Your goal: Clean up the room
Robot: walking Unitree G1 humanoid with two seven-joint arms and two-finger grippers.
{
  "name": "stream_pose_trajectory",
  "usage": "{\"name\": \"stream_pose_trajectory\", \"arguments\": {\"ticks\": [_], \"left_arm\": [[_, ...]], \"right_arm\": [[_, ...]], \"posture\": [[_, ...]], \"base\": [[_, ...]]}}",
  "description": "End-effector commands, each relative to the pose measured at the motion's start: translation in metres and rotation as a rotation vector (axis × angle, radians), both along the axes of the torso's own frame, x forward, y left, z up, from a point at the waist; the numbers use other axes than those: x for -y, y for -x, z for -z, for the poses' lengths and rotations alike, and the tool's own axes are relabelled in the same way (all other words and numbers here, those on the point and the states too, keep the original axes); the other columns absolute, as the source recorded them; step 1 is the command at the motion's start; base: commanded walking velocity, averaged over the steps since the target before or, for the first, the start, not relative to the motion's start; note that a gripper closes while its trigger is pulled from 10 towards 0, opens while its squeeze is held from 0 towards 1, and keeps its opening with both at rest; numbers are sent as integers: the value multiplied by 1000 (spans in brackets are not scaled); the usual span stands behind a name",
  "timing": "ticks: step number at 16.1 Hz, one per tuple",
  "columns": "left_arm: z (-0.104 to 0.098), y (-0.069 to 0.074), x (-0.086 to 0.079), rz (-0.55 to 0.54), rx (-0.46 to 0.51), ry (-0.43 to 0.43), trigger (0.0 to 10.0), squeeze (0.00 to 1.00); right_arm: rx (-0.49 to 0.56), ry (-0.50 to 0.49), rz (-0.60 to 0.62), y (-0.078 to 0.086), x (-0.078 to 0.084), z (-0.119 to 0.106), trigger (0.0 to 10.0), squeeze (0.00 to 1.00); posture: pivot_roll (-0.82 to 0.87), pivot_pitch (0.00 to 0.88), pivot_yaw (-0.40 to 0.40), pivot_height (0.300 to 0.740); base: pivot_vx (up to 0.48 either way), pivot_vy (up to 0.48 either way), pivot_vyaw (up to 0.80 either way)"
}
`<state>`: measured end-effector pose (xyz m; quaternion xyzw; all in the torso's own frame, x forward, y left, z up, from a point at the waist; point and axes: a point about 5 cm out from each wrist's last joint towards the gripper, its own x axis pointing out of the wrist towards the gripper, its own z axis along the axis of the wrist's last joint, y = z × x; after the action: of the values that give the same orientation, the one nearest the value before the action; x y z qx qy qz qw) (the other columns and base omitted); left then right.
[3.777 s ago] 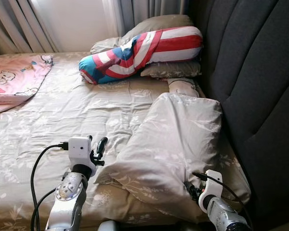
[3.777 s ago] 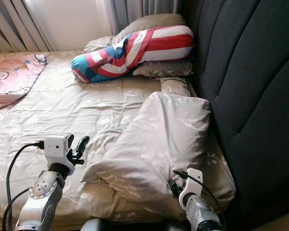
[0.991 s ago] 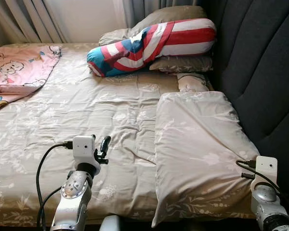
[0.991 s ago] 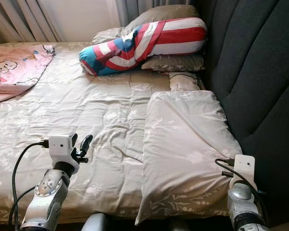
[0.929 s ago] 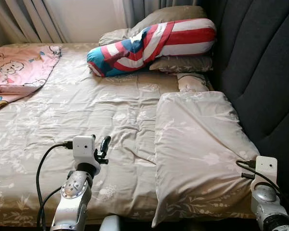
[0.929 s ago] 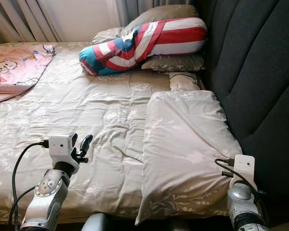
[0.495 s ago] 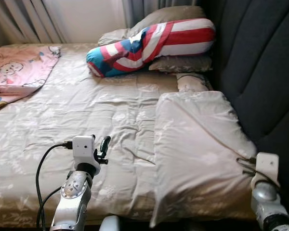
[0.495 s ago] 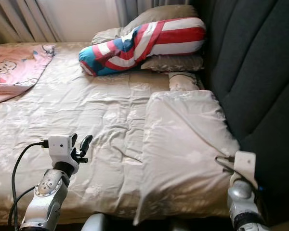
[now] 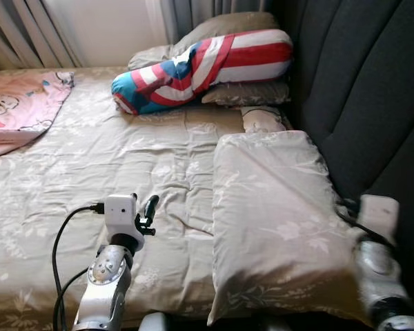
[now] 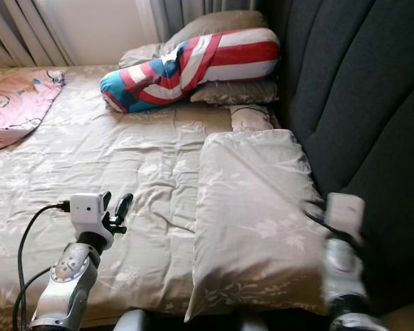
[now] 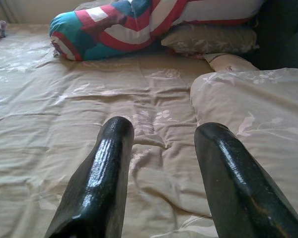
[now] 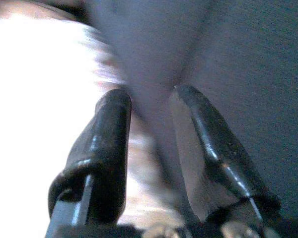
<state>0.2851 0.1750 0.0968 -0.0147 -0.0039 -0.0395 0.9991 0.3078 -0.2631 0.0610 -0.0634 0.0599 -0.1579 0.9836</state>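
Matt cloth pillow (image 9: pixel 279 227), glossy claw fingers (image 11: pixel 97 183)

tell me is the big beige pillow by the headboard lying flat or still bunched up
Flat. The beige pillow lies spread out on the bed sheet beside the dark headboard, its top smooth and its corners squared.

A wide bed (image 9: pixel 90 165) covered in a beige floral-print sheet spans the scene. Along its right side rises a dark grey padded fabric headboard (image 9: pixel 359 89) with vertical channels. At the far end, grey pleated curtains (image 9: pixel 27 31) flank a pale wall (image 9: pixel 103 27), with soft daylight falling across the sheet.
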Motion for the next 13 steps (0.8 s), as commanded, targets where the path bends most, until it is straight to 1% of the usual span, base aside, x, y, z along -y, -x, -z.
{"name": "stream_pose_trajectory", "arguments": {"ticks": [1, 2, 3, 5, 8, 9, 10, 12, 13], "left_arm": [[5, 1, -2, -7, -14, 1, 10000, 0], [7, 2, -2, -14, -21, 7, 10000, 0], [8, 2, -2, -15, -24, 9, 10000, 0], [13, 4, -2, -14, -40, 11, 10000, 0], [22, 5, -8, -41, -77, 23, 10000, 0], [28, 7, -11, -52, -99, 26, 10000, 0], [30, 7, -12, -56, -106, 26, 10000, 0], [45, 13, -18, -79, -160, 28, 10000, 0], [50, 15, -21, -86, -179, 31, 10000, 0]], "right_arm": [[40, -37, -73, -1, -12, -1, 10000, 0], [62, -68, -123, 1, -23, 1, 10000, 0], [65, -84, -137, 3, -27, 3, 10000, 0], [17, -159, -154, 15, -38, 22, 10000, 0], [-23, -203, -147, 21, -44, 34, 10000, 0], [-50, -226, -150, 25, -47, 40, 10000, 0], [-58, -233, -153, 26, -48, 42, 10000, 0], [-135, -258, -156, 37, -53, 58, 10000, 0], [-162, -264, -144, 41, -52, 64, 10000, 0]], "posture": [[-13, 30, -16, 644], [-15, 33, -16, 644], [-18, 34, -15, 644], [-19, 38, -15, 668], [-20, 40, -12, 698], [-18, 37, -11, 713], [-18, 37, -11, 718], [-13, 28, -11, 740], [-11, 24, -10, 740]], "base": [[0, 0, 0], [0, 0, 0], [0, 0, 0], [0, 0, 0], [0, 0, 0], [0, 0, 0], [0, 0, 0], [0, 0, 0], [0, 0, 0]]}}
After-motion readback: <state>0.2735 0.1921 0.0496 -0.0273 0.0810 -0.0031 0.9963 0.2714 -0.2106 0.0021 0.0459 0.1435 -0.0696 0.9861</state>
